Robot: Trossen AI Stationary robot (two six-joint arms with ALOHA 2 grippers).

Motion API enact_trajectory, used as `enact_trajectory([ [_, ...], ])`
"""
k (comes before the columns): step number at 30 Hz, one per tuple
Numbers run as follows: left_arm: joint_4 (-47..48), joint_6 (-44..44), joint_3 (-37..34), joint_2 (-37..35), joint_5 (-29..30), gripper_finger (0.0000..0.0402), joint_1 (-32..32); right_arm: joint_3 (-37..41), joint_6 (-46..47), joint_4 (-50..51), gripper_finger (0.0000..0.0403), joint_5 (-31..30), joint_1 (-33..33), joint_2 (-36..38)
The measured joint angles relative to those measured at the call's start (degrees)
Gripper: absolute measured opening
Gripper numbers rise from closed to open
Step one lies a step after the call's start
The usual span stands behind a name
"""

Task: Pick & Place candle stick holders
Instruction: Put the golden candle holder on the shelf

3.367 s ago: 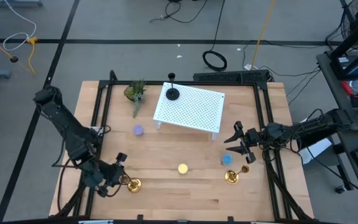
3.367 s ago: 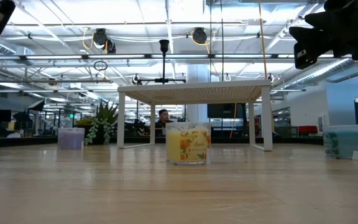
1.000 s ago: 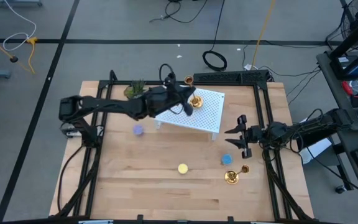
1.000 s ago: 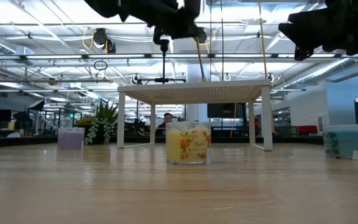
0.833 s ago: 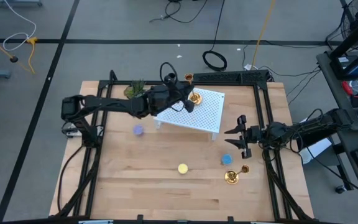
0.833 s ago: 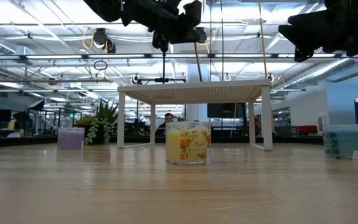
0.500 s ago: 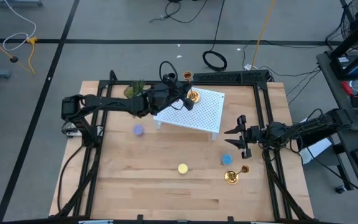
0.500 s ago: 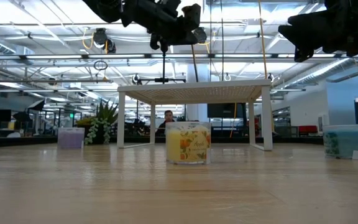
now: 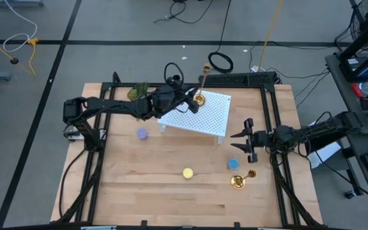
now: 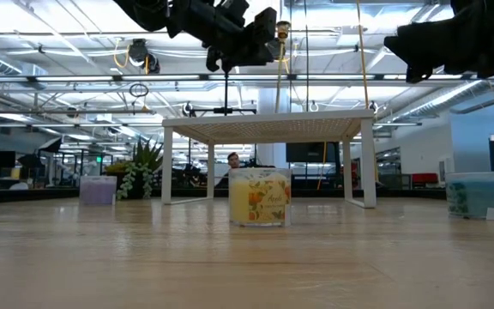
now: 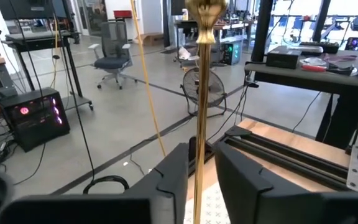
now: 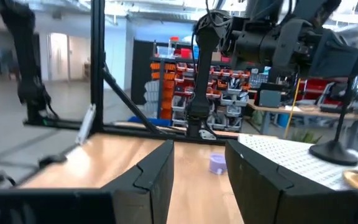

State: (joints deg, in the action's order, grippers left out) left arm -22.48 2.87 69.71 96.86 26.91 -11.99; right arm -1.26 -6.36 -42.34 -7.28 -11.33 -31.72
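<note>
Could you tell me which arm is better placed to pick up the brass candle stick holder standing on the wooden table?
The right. Its gripper hovers open close beside the upright brass holder at the table's right, while the left gripper is over the white stand, its fingers around the other brass holder.

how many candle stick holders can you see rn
3: one brass holder on the white stand between the left gripper jaws, the black holder behind that gripper, another brass holder on the table near the right gripper.
</note>
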Motion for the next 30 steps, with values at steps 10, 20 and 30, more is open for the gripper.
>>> enact_trajectory([
  [10, 0.0, 0.0, 0.0, 0.0, 0.0, 0.0132, 0.0, 0.0, -4.1, 4.4, 0.0139, 0.0, 0.0, 1.0],
  [20, 0.5, -5.0, -0.1, -0.4, 0.1, 0.0134, 2.3, 0.0, -10.2, 13.4, 0.0139, -0.1, 0.0, 7.6],
  [30, 6.4, -7.0, -0.1, -5.4, 0.1, 0.0134, 8.4, -3.0, -4.3, 36.2, 0.0139, 1.4, 0.0, 14.6],
])
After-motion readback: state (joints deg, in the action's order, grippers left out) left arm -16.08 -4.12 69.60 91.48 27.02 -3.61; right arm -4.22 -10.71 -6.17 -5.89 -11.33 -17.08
